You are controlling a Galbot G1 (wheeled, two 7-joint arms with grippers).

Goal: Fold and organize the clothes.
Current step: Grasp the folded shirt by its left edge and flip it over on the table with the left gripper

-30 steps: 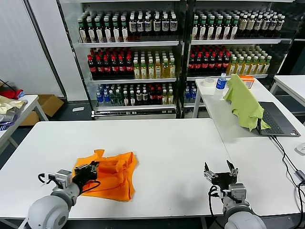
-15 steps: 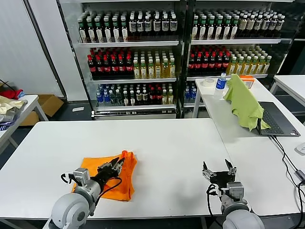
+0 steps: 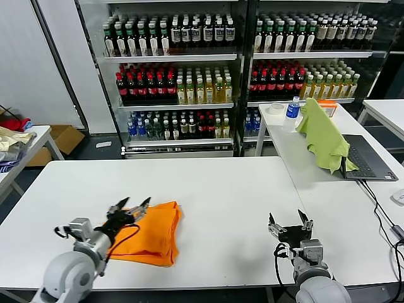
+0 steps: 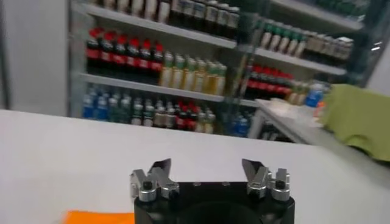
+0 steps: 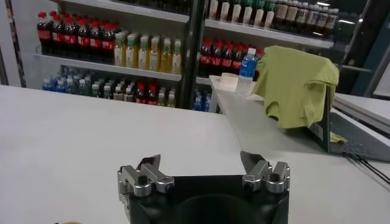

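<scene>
The bright orange T-shirt lies folded into a compact rectangle on the white table, at the front left. My left gripper is open and empty, moving well above the shirt's left part. In the left wrist view my left gripper shows spread jaws with nothing between them, and an orange corner of the shirt sits at the frame edge. My right gripper is open and empty above the table's front right; it also shows open in the right wrist view.
A second table at the right holds a light green cloth draped over a laptop, a water bottle and a tape roll. Drink shelves stand behind. Garments are piled on a table at far left.
My left gripper let go of the orange shirt, opened and drew back to the left and up. The shirt now lies flatter as a folded rectangle. The right gripper has not moved.
</scene>
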